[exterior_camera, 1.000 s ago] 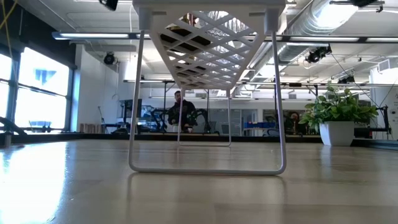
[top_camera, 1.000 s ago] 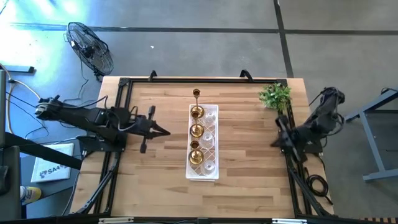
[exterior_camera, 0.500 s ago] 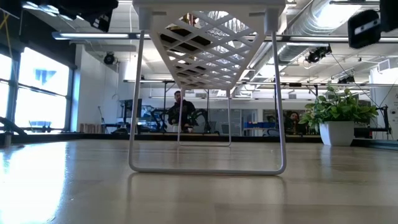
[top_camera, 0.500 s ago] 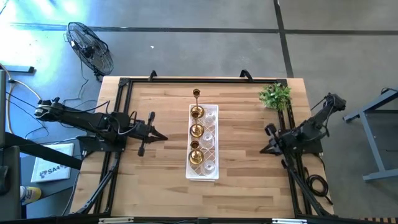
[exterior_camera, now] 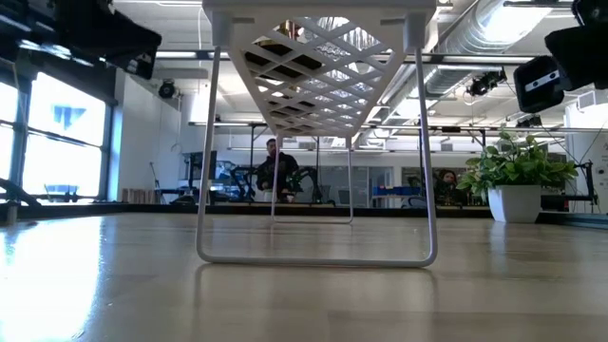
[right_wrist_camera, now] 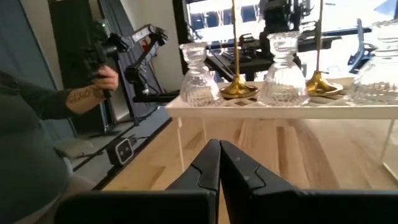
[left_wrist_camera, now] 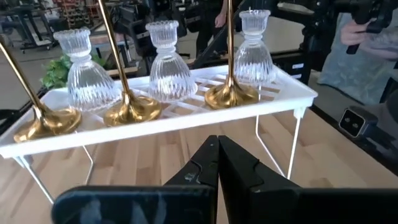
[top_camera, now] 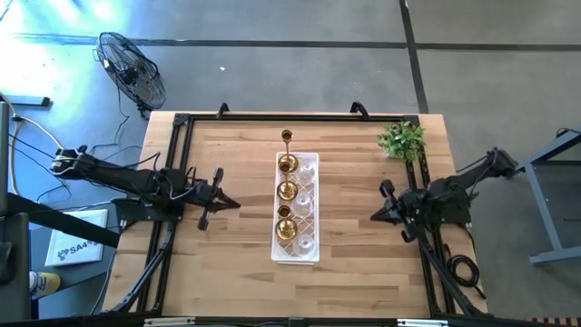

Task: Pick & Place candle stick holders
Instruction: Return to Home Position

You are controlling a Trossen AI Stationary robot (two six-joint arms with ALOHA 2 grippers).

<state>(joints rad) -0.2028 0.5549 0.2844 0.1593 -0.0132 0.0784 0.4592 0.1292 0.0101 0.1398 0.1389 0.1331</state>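
Left tool point(top_camera: 235, 202), right tool point(top_camera: 375, 217) closed, empty; candle stick holders point(top_camera: 288, 192) upright, rows along tray point(top_camera: 296, 260).

Left claw point(top_camera: 237, 203) back, right claw point(top_camera: 373, 219) forward

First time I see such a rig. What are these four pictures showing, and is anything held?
Two robot arms stand at a wooden table. One picture looks straight down, one level across the tabletop, two from cameras on the wrists. In the middle a white lattice tray carries three brass candle holders in one row and three glass candle holders in another. A plant stands at one corner. The left gripper and right gripper are shut and empty, one each side of the tray.
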